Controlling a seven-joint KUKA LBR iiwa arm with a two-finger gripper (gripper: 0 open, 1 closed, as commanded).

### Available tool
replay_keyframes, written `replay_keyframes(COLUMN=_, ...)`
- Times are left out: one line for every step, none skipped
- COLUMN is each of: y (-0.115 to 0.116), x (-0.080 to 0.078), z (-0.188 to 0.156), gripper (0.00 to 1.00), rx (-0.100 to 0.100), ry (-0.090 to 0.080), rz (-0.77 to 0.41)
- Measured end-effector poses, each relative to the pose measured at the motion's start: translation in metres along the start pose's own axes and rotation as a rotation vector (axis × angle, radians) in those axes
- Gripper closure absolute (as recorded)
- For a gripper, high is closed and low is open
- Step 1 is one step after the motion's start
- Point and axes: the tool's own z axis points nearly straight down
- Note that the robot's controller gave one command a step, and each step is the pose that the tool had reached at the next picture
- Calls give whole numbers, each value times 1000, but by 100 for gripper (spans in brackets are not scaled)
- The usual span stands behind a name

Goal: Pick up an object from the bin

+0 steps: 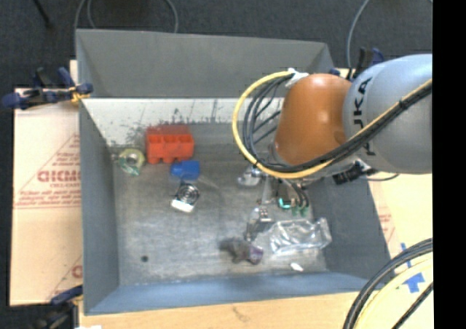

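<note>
Toward five o'clock in the bin (145, 247), a crumpled clear plastic bag (300, 236) lay with the claw (266, 217) at its ten o'clock edge, its opening impossible to tell. At the bag's nine o'clock sat a small dark lump (244, 250); an orange block (170, 144) lay well apart toward ten.

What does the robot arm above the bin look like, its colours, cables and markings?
The arm is a rounded silver-grey body with black KUKA lettering. Its wrist carries a smooth, domed orange cover. Yellow and black cables loop around the cover. Beneath hangs a small bare-metal gripper with green details.
</note>
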Motion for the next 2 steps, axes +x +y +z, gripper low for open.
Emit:
replay_keyframes(y=-13, x=54, z=58, gripper=0, rx=-2, ry=4, rz=40)
replay_keyframes(y=-10, x=45, z=80, gripper=0, rx=-4, ry=-9, rz=135)
